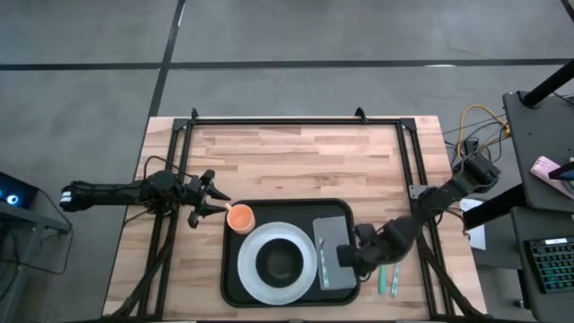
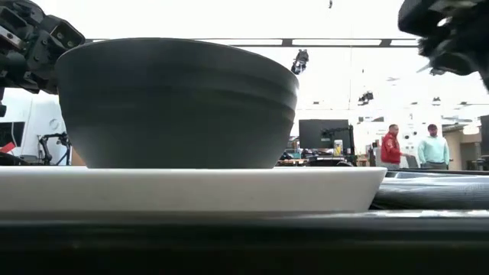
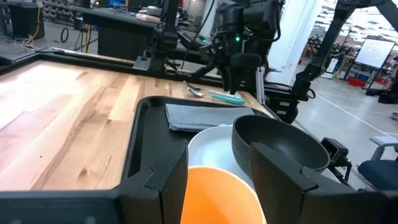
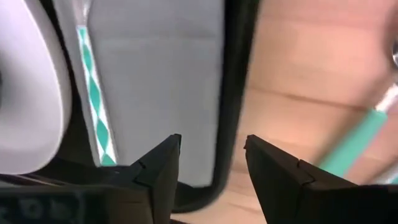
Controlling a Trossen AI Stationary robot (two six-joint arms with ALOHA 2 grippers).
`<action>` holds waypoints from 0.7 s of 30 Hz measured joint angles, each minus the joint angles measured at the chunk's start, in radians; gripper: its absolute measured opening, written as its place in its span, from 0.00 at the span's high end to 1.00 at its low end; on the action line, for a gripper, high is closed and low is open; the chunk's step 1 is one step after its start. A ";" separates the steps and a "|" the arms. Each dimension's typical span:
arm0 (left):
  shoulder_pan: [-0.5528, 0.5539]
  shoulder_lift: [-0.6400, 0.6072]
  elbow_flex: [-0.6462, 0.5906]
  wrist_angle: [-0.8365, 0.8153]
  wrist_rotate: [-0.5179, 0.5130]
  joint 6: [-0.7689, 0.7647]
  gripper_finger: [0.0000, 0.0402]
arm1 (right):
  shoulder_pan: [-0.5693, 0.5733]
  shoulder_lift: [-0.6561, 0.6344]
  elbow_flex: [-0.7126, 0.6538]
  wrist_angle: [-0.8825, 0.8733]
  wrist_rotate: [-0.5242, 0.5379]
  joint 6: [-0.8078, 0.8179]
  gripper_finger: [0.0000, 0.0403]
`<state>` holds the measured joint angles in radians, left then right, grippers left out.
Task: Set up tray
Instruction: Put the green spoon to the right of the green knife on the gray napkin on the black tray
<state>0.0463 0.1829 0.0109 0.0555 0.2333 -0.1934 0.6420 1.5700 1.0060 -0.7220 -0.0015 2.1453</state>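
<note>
Already the tray (image 1: 235, 280) carries plate, bowl, napkin, cup (image 1: 240, 217) and one utensil — two utensils (image 1: 387, 280) lie just beyond the right gripper (image 1: 350, 257)'s parted fingers, while the left gripper (image 1: 218, 203)'s spread fingers stop just short of the cup.

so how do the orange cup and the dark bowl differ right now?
The orange cup is small and bright, sitting in the tray's corner just beyond the left pincer's open fingers. The dark bowl is wider, sits on the white plate, untouched. Both are upright inside the tray.
</note>
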 joint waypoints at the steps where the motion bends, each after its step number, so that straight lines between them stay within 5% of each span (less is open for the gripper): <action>1: 0.000 0.000 0.000 0.000 0.000 0.000 0.62 | 0.013 0.000 0.000 -0.005 0.000 0.020 0.56; 9: 0.000 0.000 0.000 0.000 0.000 0.000 0.62 | 0.110 0.001 -0.015 -0.022 0.001 0.176 0.51; 21: 0.000 0.000 0.000 0.000 0.000 0.000 0.62 | 0.141 -0.042 -0.029 -0.115 0.030 0.201 0.45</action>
<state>0.0463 0.1833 0.0109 0.0555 0.2330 -0.1936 0.7834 1.5284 0.9773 -0.8366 0.0280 2.3466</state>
